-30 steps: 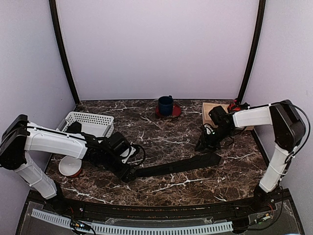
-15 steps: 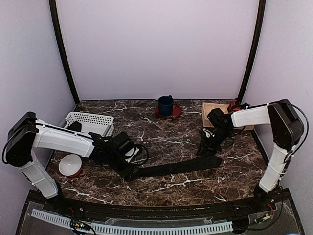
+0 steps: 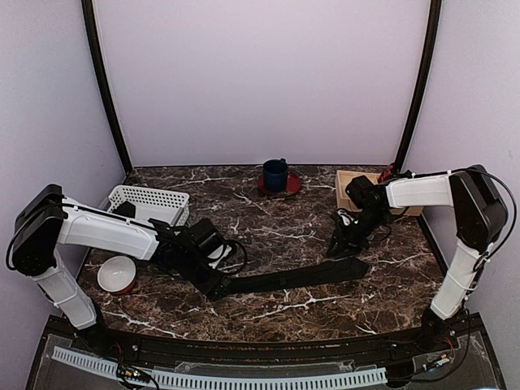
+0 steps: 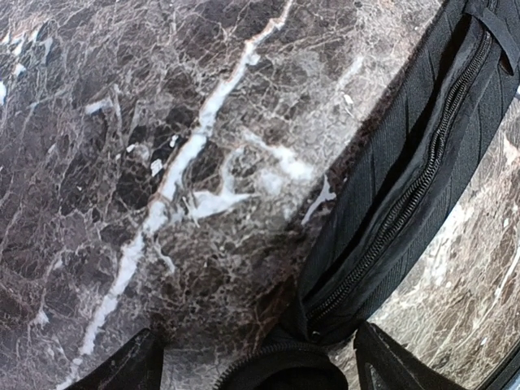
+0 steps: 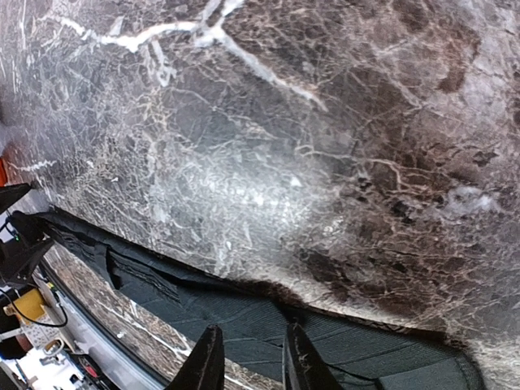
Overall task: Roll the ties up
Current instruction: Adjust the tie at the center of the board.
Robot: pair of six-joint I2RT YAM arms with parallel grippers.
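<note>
One black tie (image 3: 292,276) lies flat across the front of the marble table, its narrow end on the left and its wide end on the right. My left gripper (image 3: 213,284) is low at the narrow end. In the left wrist view the tie (image 4: 406,187) shows a zip down its middle, and its end curls up between my wide-open left gripper (image 4: 256,370). My right gripper (image 3: 335,248) hovers just behind the wide end. In the right wrist view my right gripper (image 5: 252,366) is narrowly open, with the tie (image 5: 268,317) below and nothing in it.
A white basket (image 3: 146,201) stands at the left, with a white and red bowl (image 3: 118,275) in front of it. A blue mug (image 3: 276,174) on a red saucer is at the back middle. A wooden box (image 3: 351,180) sits at the back right.
My left gripper has barely moved. My right gripper has barely moved.
</note>
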